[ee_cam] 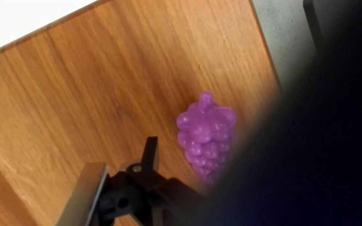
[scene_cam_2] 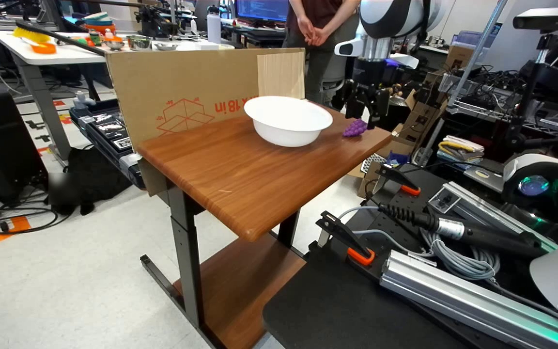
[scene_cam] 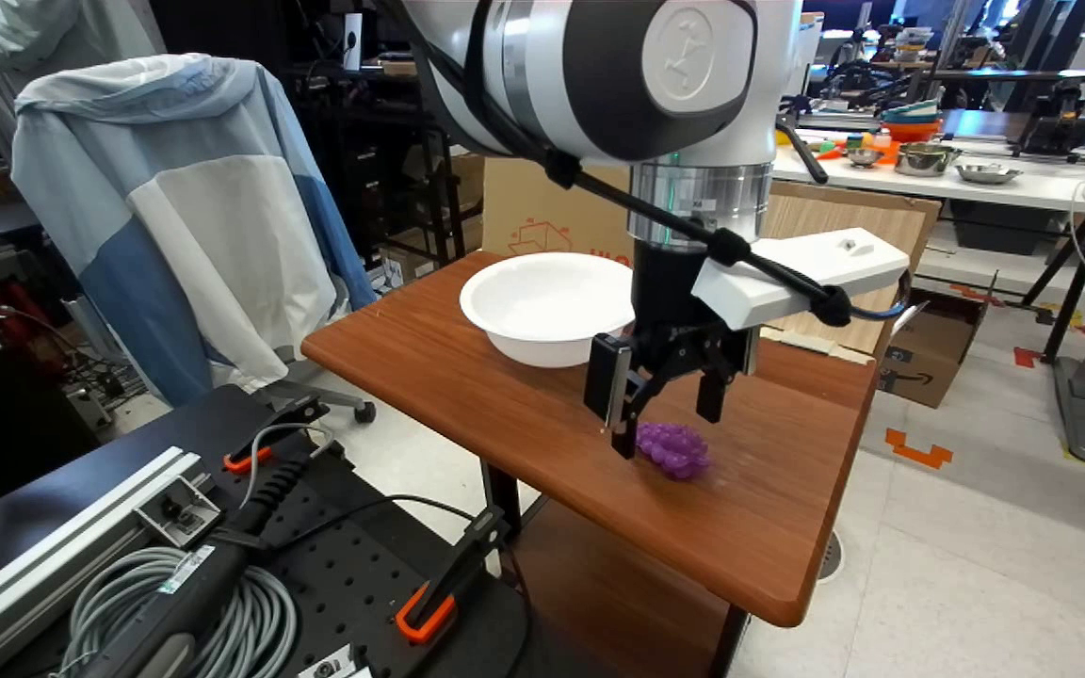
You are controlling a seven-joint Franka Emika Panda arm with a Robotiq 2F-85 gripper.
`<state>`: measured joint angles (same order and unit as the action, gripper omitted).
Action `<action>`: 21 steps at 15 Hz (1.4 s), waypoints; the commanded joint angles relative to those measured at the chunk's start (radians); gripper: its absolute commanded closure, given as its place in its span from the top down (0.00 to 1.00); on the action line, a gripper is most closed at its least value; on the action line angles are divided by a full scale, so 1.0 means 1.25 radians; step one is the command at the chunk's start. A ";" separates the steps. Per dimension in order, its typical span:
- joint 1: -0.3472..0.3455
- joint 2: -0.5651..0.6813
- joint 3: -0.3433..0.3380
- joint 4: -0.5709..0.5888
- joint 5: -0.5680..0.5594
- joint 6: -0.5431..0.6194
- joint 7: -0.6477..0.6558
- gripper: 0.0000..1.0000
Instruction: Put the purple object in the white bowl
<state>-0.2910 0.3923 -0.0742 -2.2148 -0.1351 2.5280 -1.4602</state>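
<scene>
Your black gripper [scene_cam: 668, 427] is spread; lumpy purple grapes [ee_cam: 206, 135] outside the round white bowl [scene_cam_2: 286, 133] need gripping, then placing.

Bowl [scene_cam_2: 287, 132] and grapes [ee_cam: 206, 133] on table [scene_cam_2: 240, 169]

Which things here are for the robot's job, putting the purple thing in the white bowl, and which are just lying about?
For the job:
bumpy purple grapes, on the brown table
white bowl, on that table too
robot's jaws, open, holding nothing

Not for the job:
coiled grey cable
cardboard with red printing
silver pot
water bottle
</scene>
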 commanded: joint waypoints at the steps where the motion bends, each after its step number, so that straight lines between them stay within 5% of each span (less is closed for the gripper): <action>1: -0.027 0.051 0.006 0.055 0.012 -0.013 -0.063 1.00; 2: -0.025 0.070 0.003 0.079 0.012 -0.019 -0.045 0.75; 10: -0.020 0.154 0.000 0.203 0.005 -0.056 0.020 0.23; 13: -0.021 0.138 -0.001 0.211 0.004 -0.059 0.026 0.23; 21: 0.010 -0.195 0.028 -0.003 0.036 0.104 0.040 0.23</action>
<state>-0.2993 0.3222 -0.0666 -2.0796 -0.1322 2.5633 -1.3945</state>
